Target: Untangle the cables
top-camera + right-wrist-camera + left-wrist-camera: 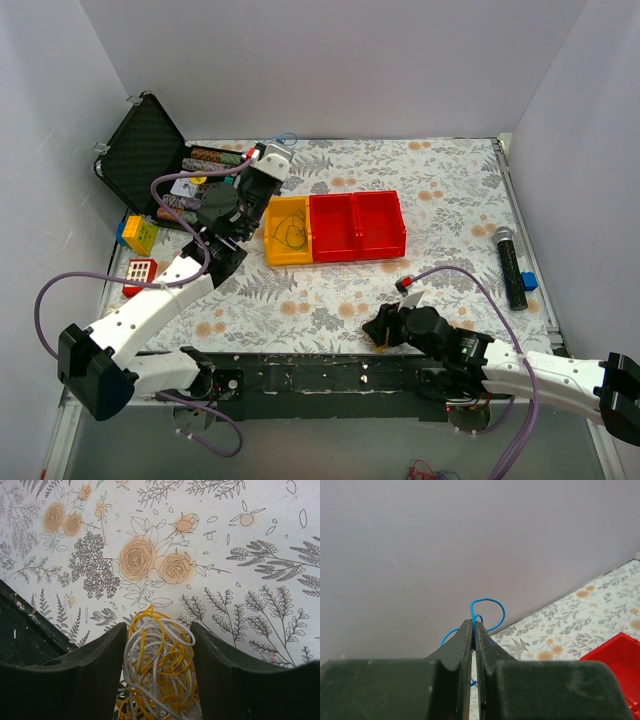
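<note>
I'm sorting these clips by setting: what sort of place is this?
Probably a robot lab test cell: plain walls enclose a floral-covered table, with two robot arms bolted at its near edge.

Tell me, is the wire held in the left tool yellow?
No, the left tool is closed on a thin blue wire that loops above its tips.

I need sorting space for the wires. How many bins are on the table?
3, side by side in one row: the yellow bin on the left, the middle red bin, and the right red bin. None looks hidden.
</note>
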`<state>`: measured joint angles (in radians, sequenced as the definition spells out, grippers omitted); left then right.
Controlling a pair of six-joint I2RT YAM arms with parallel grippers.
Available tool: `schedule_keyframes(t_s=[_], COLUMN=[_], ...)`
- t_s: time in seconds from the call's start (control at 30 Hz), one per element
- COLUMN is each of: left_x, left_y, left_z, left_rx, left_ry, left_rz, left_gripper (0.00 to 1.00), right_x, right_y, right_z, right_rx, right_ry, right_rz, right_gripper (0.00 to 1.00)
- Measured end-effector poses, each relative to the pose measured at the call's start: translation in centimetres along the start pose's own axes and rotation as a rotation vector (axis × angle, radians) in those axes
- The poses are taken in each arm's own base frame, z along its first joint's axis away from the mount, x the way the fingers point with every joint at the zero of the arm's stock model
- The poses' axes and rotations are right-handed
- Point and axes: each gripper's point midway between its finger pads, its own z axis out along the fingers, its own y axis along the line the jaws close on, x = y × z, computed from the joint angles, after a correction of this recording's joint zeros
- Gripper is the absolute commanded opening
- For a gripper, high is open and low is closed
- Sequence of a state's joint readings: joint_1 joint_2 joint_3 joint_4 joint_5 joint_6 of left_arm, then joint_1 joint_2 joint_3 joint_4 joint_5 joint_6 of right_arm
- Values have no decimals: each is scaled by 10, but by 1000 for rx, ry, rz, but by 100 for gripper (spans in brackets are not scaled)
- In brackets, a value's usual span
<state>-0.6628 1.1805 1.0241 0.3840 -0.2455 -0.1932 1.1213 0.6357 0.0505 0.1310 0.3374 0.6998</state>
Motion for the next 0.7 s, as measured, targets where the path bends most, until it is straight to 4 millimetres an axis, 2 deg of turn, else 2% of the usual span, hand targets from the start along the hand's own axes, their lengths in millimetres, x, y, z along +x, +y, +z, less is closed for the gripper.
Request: schedule_keyframes(t_s=[0.13,0.4,0.5,0.7], left_x=[-15,-31,-49,-101], left_y=[7,8,16,39], left_z=[-2,-1,1,1], left_rx=[-16,-9,-35,-94], left_ry=[-50,-117,-178,-315], left_rz=[-6,19,42,41], left_gripper=[0,0,0,0], right_x=[0,1,2,2], right_y=[0,0,0,1], right_z=[0,0,1,2], right_rx=[0,1,1,-2], right_ry=[1,3,8,7], right_rz=[0,-1,-2,-1], right_gripper=[61,61,61,61])
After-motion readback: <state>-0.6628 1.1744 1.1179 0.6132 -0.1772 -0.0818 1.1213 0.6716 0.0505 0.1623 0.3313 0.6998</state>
